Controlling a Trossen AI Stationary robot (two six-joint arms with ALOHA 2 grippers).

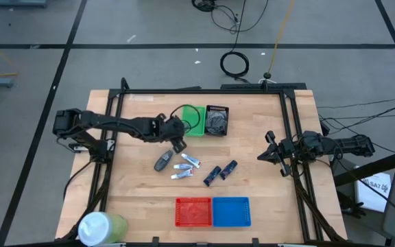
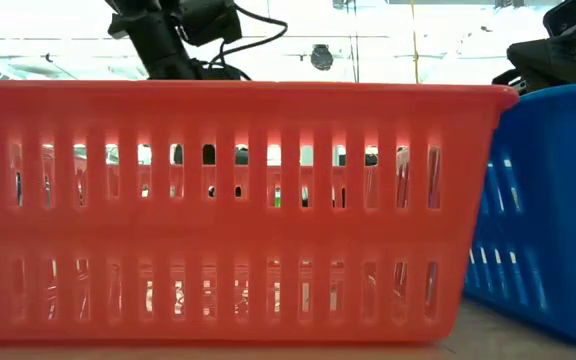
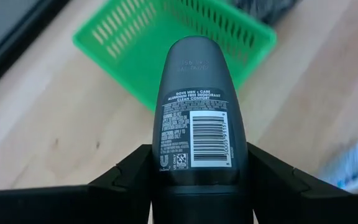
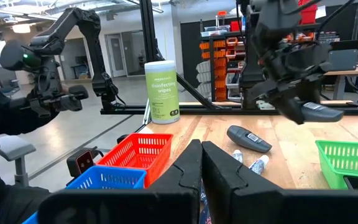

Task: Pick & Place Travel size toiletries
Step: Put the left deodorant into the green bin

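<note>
A grey oval container with a barcode label sits in my left gripper, just short of the green tray; the right wrist view shows this container in the air. A second grey oval container lies flat on the table. Beside it lie three white-silver tubes and two dark navy tubes. My right gripper is shut and waits by the table's right edge. My left gripper pinches the grey oval container between its two fingers, one on each narrow side of its labelled lower half. The rounded end points ahead toward the green tray. The container is lifted clear of the table, lying nearly level.
A black tray with dark contents stands right of the green tray. A red tray and a blue tray sit at the near edge. A pale green-white wipes cylinder stands at the near left corner.
</note>
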